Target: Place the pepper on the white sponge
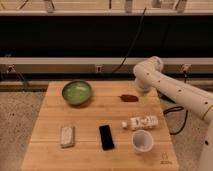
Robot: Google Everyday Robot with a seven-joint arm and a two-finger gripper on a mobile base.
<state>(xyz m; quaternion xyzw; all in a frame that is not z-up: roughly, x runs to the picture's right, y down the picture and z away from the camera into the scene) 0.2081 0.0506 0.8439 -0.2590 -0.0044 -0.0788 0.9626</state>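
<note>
The pepper (pixel 129 98) is small and dark red, and lies on the wooden table (pixel 50 115) at its back right. The white sponge (pixel 67 136) lies near the front left, far from the pepper. My gripper (pixel 138 90) hangs at the end of the white arm (pixel 172 90), just right of and slightly behind the pepper, well above the table. The pepper lies free on the wood.
A green bowl (pixel 77 92) stands at the back left. A black phone (pixel 106 137) lies right of the sponge. A white bottle (pixel 141 122) lies on its side, with a white cup (pixel 142 141) in front of it. A black cable hangs behind the table.
</note>
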